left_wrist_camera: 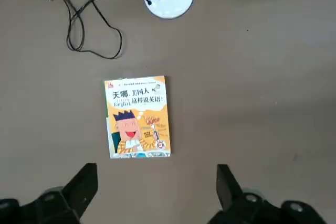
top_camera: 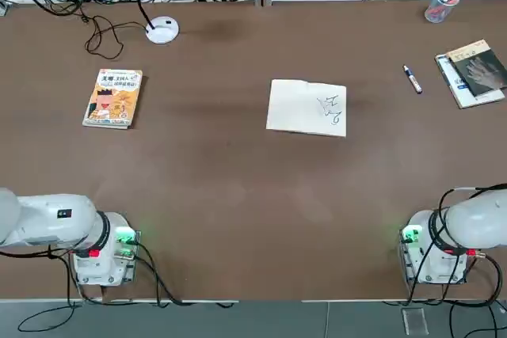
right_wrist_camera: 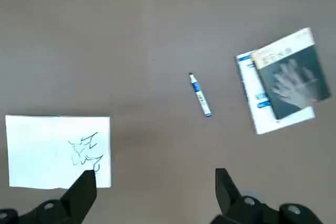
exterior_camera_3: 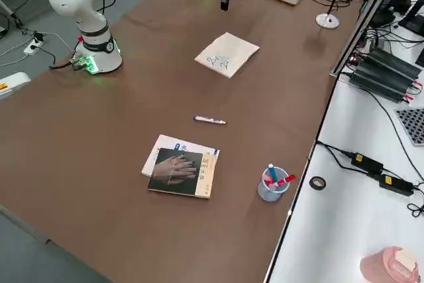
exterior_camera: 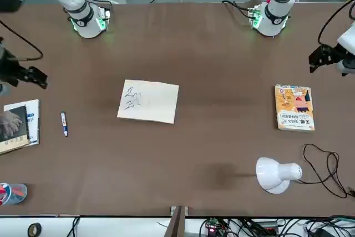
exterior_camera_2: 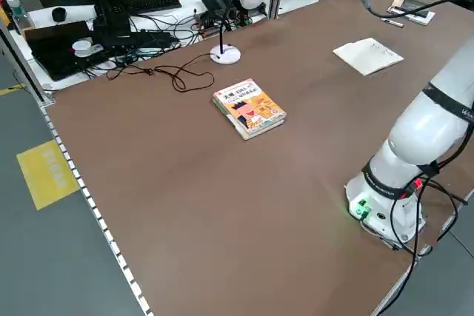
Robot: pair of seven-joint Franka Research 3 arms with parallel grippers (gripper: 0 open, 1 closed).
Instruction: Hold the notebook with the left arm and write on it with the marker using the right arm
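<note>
Notebook: open on the table (top_camera: 238, 187), centre of the top view, dark scribbles on its right-hand page (top_camera: 306, 108)
Marker: lying by itself in the upper right of the top view (top_camera: 413, 79), between the notebook and the dark-covered book (top_camera: 478, 67)
Dark-covered book: partly on top of a white-and-blue booklet (top_camera: 452, 79), right edge of the top view
Clear cup: upper right of the top view, pens inside (top_camera: 440, 9)
Orange-yellow book: upper left of the top view (top_camera: 113, 99)
Left gripper: fingers wide apart, nothing between them, bottom of the left wrist view (left_wrist_camera: 157, 187)
Right gripper: wide open and empty, bottom of the right wrist view (right_wrist_camera: 156, 190)
</note>
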